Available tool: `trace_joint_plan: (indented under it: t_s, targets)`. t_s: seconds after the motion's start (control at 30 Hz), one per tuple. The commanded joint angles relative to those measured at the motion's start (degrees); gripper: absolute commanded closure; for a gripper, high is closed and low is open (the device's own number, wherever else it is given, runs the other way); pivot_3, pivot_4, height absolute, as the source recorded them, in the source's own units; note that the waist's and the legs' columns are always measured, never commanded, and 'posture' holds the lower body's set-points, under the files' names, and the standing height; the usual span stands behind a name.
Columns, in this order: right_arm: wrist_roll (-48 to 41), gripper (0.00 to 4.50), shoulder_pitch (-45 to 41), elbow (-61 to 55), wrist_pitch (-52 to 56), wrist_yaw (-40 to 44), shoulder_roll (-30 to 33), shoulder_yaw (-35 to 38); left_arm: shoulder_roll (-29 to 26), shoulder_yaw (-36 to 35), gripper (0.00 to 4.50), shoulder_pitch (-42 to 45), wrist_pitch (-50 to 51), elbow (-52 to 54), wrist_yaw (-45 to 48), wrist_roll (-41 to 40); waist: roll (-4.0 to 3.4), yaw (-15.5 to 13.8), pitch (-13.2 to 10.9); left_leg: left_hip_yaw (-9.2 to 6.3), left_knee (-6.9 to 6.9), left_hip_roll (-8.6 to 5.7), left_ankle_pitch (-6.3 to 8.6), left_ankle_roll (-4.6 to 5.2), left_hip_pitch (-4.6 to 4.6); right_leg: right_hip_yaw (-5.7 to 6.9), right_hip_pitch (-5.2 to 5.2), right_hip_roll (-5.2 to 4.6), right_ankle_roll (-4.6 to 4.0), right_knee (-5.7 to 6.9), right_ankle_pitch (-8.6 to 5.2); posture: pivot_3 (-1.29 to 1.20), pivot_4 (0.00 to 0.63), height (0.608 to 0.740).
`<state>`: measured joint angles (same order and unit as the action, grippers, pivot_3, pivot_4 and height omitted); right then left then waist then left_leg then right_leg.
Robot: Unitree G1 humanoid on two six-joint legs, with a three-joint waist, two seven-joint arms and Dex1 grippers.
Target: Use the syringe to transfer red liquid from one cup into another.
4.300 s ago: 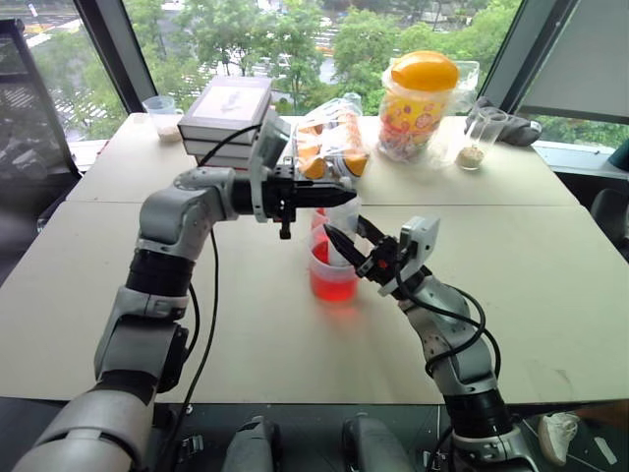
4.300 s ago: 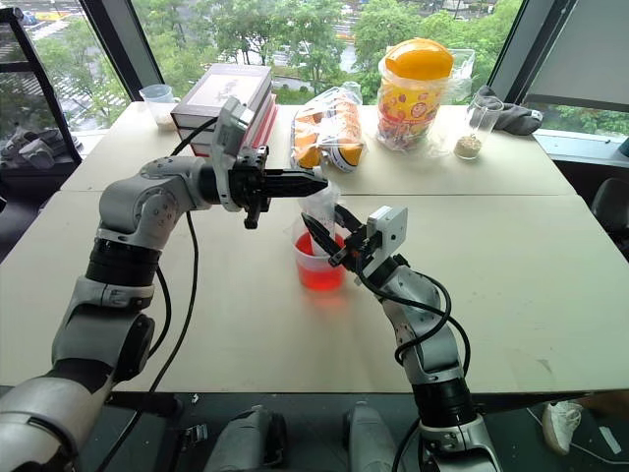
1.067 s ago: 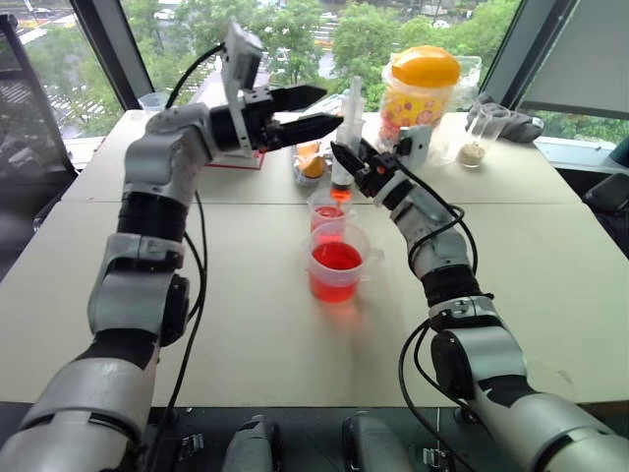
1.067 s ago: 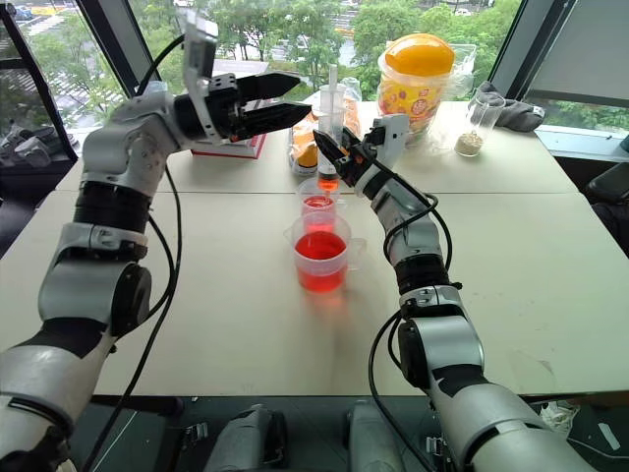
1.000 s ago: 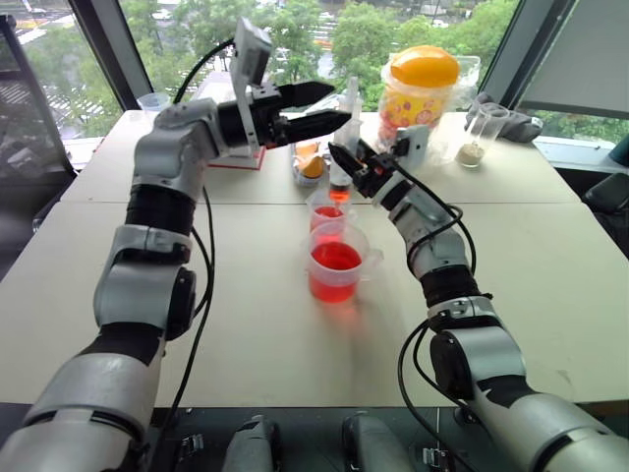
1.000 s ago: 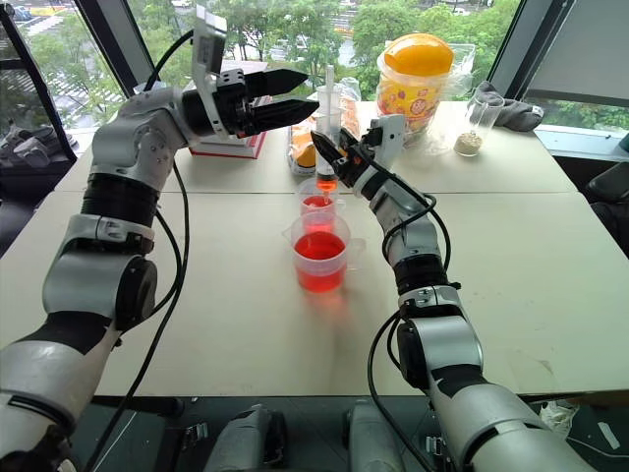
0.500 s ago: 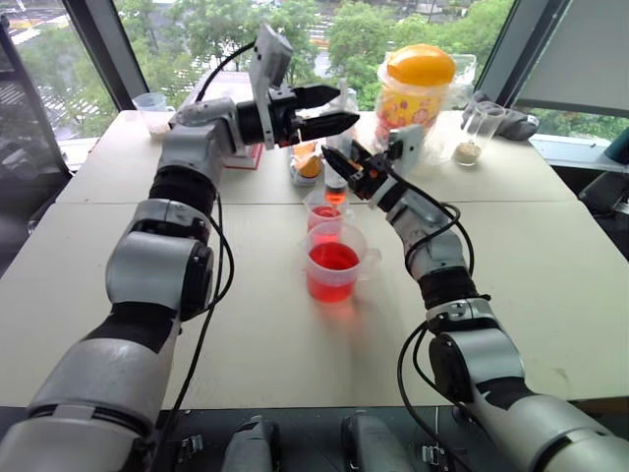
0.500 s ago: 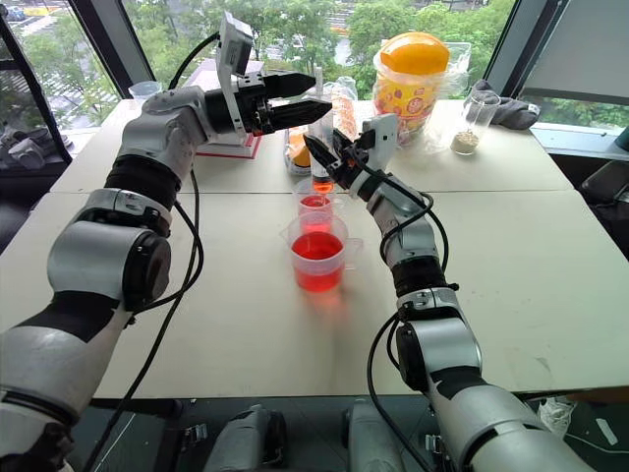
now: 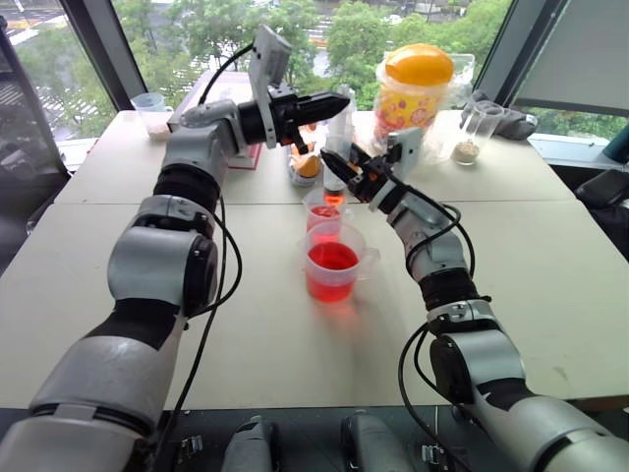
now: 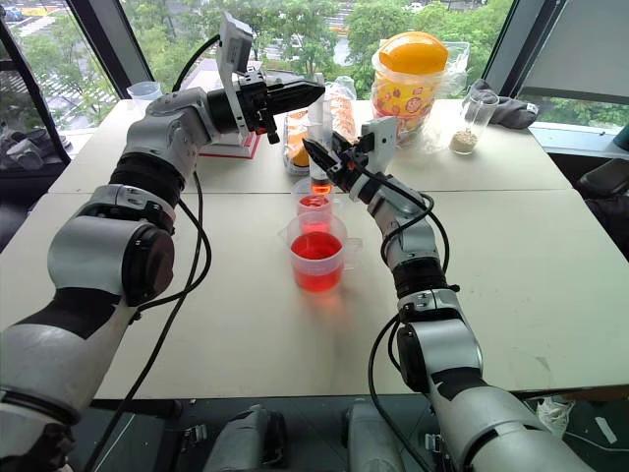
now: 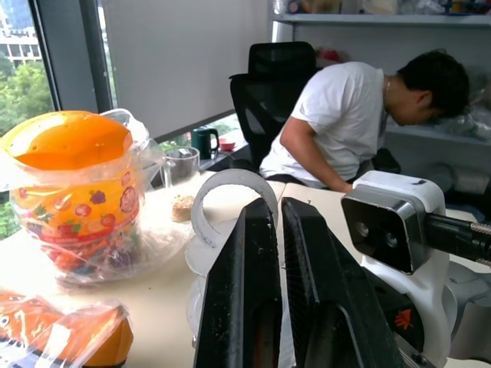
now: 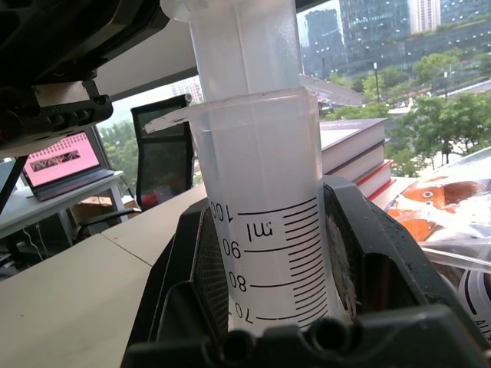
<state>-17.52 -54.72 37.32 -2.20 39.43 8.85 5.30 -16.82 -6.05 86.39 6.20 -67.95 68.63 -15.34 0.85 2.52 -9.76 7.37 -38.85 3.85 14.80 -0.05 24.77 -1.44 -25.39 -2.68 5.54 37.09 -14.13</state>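
My right gripper (image 9: pixel 332 163) is shut on the syringe (image 9: pixel 340 135), holding it upright over the table's middle; the right wrist view shows its printed barrel (image 12: pixel 265 207) clamped between the pads. The orange-red tip (image 9: pixel 334 197) hangs just above the narrower clear cup (image 9: pixel 323 215), which holds a little red liquid. In front of that stands the squat cup (image 9: pixel 334 267), about half full of red liquid (image 9: pixel 334 258). My left gripper (image 9: pixel 341 100) is shut at the white plunger's top ring (image 11: pixel 224 188). I cannot tell whether it pinches the ring.
At the table's far side stand an orange-lidded jar (image 9: pixel 417 90), a snack bag (image 9: pixel 308 163), stacked books (image 9: pixel 218 96), a glass with beige powder (image 9: pixel 468 138) and a small cup (image 9: pixel 151 108). A seated person (image 11: pixel 353 115) is beyond the table.
The left gripper's fingers stood open beside the plunger top half a second ago and have now closed there. The right gripper and syringe have stayed over the narrower cup.
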Motion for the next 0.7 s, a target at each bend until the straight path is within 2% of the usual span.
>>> trace_joint_plan:
  t_s: [0.03, 0.7]
  targets:
    - [-0.3, 3.11, -1.9, -4.6, -0.8, 0.2, -0.1, -0.1, 0.6, 0.2, 4.45, 0.9, -1.1, 0.9, 1.2, 1.2, 0.00, 0.0, 0.0, 0.00, 0.00, 0.00, 0.00, 0.00, 0.00, 0.00, 0.00, 0.00, 0.00, 0.00, 0.00, 0.00, 0.150, 0.740]
    - [-2.8, 3.11, -5.9, -12.0, 5.9, -1.2, -0.2, 1.7, -0.8, 2.2, 4.45, -4.2, -0.8, 3.3, 3.5, 3.7, 0.00, 0.0, 0.0, 0.00, -0.01, 0.00, 0.00, 0.00, 0.00, 0.00, -0.01, 0.00, 0.00, 0.03, 0.00, 0.00, 0.150, 0.740]
